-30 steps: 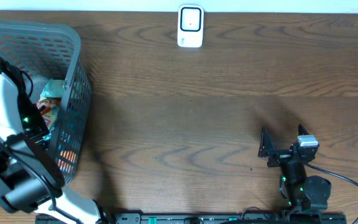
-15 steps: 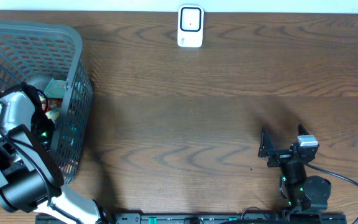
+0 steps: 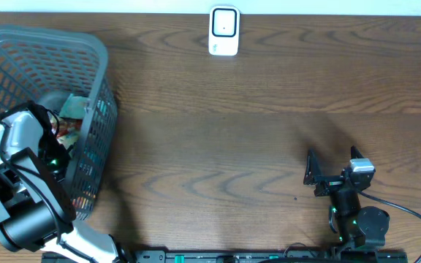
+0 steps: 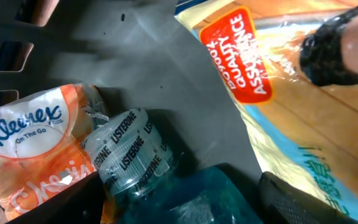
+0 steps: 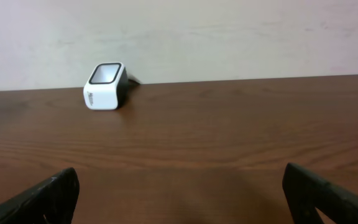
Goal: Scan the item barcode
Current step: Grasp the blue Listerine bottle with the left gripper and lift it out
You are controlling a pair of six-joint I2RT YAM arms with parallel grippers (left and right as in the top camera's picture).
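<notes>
Left arm [image 3: 20,183]: bent down into the basket [image 3: 97,109] at the table's [image 3: 269,109] left edge.
Left gripper [image 4: 173,208]: one finger on each side of the bottle [image 4: 135,155] (pinching or not, I cannot tell).
Bottle: in the basket, beside a tissue pack [image 4: 30,143].
Right gripper [image 3: 311,175]: spread, near the front edge.
Scanner [image 3: 224,31]: back edge, middle.
Change: the basket has slid right and the left arm is deeper inside.

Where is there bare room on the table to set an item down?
The wide wood between the basket, the scanner and the right gripper is bare. Inside the basket is crowded: Listerine bottle, Kleenex pack, snack bag.
</notes>
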